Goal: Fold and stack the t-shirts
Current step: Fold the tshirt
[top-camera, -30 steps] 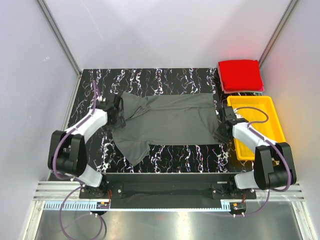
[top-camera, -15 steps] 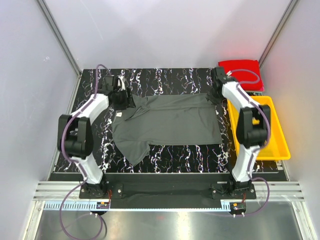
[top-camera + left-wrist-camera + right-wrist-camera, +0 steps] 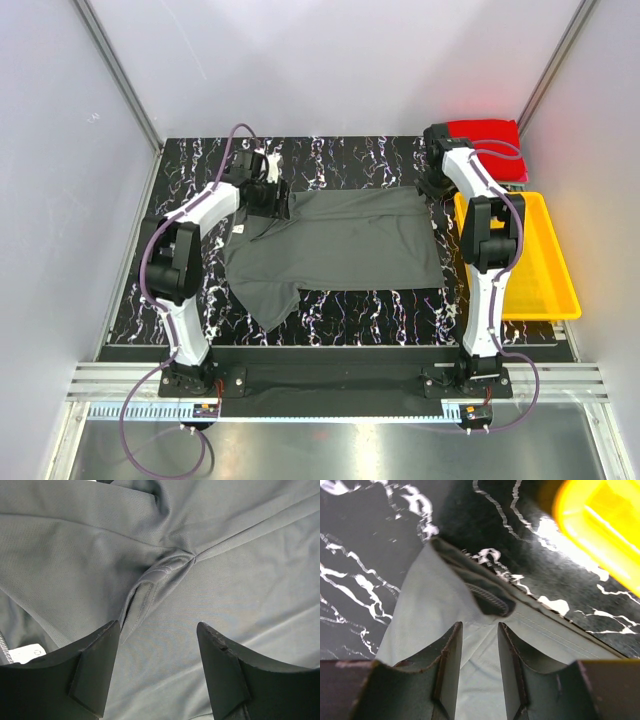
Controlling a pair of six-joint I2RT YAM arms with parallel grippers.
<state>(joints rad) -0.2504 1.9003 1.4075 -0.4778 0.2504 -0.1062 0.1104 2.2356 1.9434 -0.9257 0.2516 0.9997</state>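
We are looking down on the dark grey t-shirt [image 3: 340, 245], which is lying spread out in the middle of the black marbled table [image 3: 330, 155], with one short sleeve [image 3: 268, 300] sticking out toward 7 o'clock. The left gripper [image 3: 270, 198] is hovering over the shirt's 10 o'clock corner. In the left wrist view its fingers [image 3: 95, 670] are standing wide apart above the grey cloth with nothing caught between them, and a pucker of seams [image 3: 167, 570] is bunching just ahead of them. The right gripper [image 3: 436, 186] is sitting at the shirt's 2 o'clock corner. In the right wrist view its fingers [image 3: 449, 665] are standing only a little apart, the pale grey cloth is showing flat through the narrow gap, and we are seeing no fold pinched there. The stitched hem corner [image 3: 490, 597] is curling up just beyond the tips. The bright red t-shirt [image 3: 490, 133] is lying folded at the table's 1 o'clock corner, partly covered by the right arm. The yellow tray [image 3: 545, 290] is sitting at 3 o'clock, just beside the grey shirt's right edge.
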